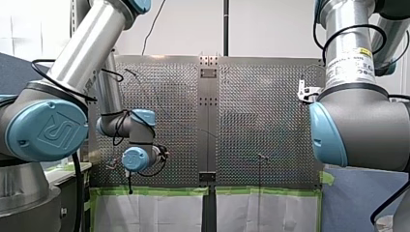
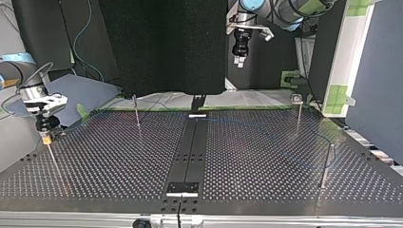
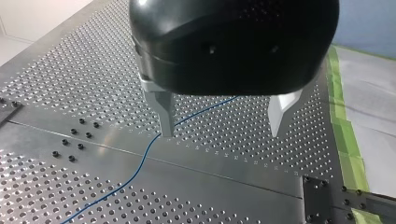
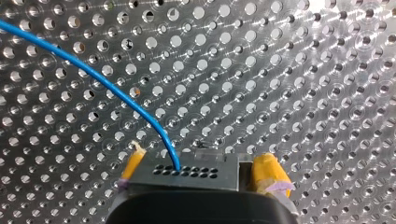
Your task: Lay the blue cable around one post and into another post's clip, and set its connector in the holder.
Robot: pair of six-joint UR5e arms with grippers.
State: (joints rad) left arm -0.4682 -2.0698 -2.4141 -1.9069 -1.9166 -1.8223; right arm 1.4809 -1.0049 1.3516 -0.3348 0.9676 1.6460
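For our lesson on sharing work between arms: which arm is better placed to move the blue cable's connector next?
Probably my right. My right pincer, with yellow pads, is shut on the grey connector, the blue cable running out of it. My left pincer hangs open above the table, gripping nothing.

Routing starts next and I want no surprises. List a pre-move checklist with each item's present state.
1. Connector held between my right gripper's yellow pads: ok.
2. Blue cable joined to the connector: ok.
3. My left gripper open, holding nothing: ok.
4. Cable on the table below my left gripper: ok.
5. Cable around a post: cannot tell; it barely shows in the top view.
6. Connector set down: not ok; my right gripper holds it.
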